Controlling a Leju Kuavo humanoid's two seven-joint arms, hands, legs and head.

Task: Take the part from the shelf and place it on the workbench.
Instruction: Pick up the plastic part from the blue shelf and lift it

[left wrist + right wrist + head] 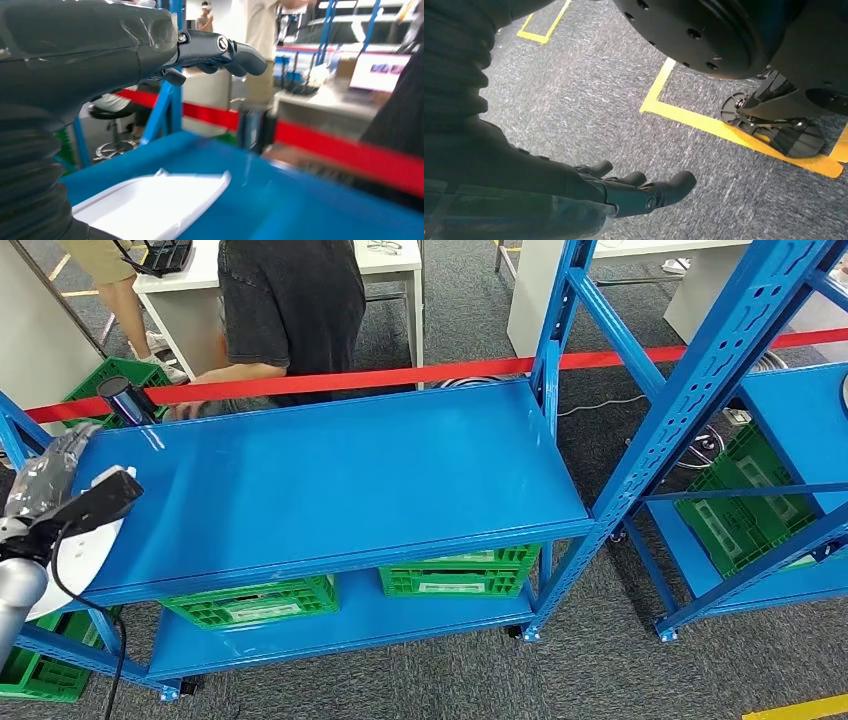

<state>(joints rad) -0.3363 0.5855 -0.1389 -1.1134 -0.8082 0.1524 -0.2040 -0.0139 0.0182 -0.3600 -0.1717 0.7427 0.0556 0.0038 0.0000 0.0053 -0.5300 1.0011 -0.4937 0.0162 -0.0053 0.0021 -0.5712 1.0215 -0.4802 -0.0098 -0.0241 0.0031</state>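
Left hand [100, 50] fingers [235, 52] hover above white part [150, 205] on shelf [340, 480].

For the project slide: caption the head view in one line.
Left robot hand poised over the white part at the end of the blue shelf, a person standing behind the red tape.

The left hand [70, 502] reaches forward at the left edge of the head view, its dark fingers [235, 52] extended and holding nothing, while the right hand [624, 192] hangs low, fingers loosely apart and empty.
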